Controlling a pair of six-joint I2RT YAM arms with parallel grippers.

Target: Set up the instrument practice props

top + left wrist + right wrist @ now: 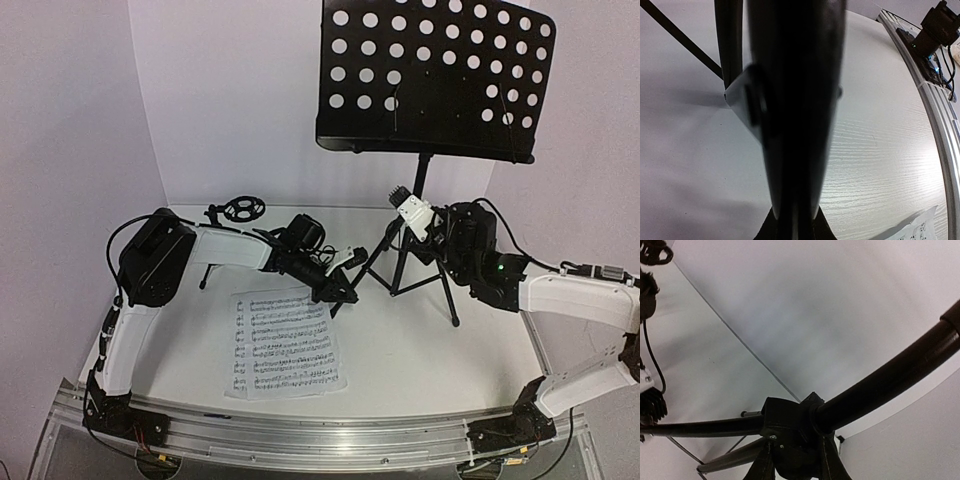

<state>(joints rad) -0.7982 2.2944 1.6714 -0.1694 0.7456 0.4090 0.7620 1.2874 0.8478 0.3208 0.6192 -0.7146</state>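
Music stand (421, 175) stands upright, its long axis vertical

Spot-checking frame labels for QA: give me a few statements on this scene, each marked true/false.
1. The sheet music lies flat on the table. True.
2. The music stand lies on its side. False: it stands upright, with its tray high.
3. The left gripper holds a leg of the music stand. True.
4. The mic stand is right of the music stand. False: it is to the left, behind the left arm.
5. A page sits on the tray. False: no page shows there.
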